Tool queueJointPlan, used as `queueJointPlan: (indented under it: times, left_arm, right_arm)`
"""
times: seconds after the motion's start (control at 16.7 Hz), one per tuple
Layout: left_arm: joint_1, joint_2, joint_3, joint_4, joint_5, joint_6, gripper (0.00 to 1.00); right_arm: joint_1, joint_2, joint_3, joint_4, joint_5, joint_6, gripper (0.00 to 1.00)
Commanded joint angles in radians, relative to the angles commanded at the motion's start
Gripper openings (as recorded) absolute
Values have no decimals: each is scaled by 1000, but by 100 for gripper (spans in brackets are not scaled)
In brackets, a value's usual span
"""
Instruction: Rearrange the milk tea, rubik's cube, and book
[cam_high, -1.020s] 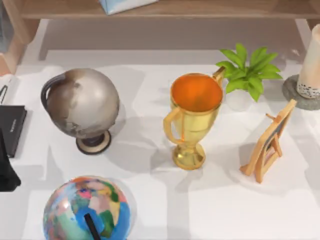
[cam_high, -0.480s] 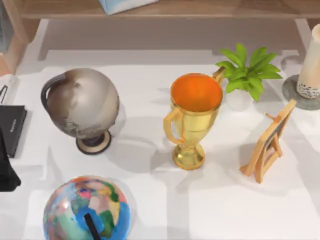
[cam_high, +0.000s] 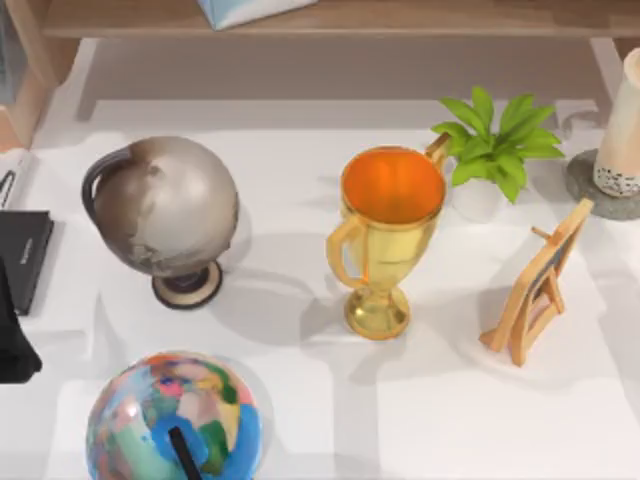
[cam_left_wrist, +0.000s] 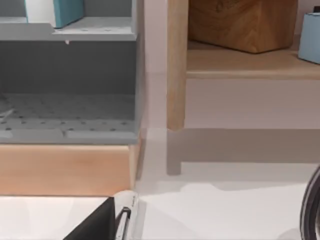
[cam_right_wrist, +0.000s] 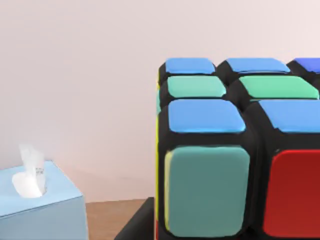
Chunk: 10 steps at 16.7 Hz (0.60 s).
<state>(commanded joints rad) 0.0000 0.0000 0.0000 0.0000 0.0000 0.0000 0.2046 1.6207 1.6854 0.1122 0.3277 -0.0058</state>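
Observation:
The rubik's cube looms very close in the right wrist view, with blue, teal, green and red stickers on a black grid. It hangs before a pale wall, above a wooden shelf. The milk tea, a tall cream cup with dark pearls near its base, stands on a grey coaster at the table's far right edge. In the left wrist view a teal cover with a pale edge, seemingly the book, stands on a grey shelf. My left arm is parked at the table's left edge.
A silver globe, a colourful globe, a gold trophy, a green plant and a wooden easel stand on the white table. A flat black book lies at the left. A pale blue tissue box sits on the shelf.

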Motion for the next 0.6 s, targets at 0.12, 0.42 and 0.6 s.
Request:
queueJointPlan:
  times: [0.12, 0.42, 0.6]
  left_arm:
    - [0, 0, 0, 0, 0, 0, 100]
    - [0, 0, 0, 0, 0, 0, 100]
    - [0, 0, 0, 0, 0, 0, 100]
  right_arm:
    - [-14, 94, 115, -13, -15, -2, 0]
    - [55, 303, 222, -69, -32, 16, 0]
    - [62, 320, 217, -78, -31, 20, 0]
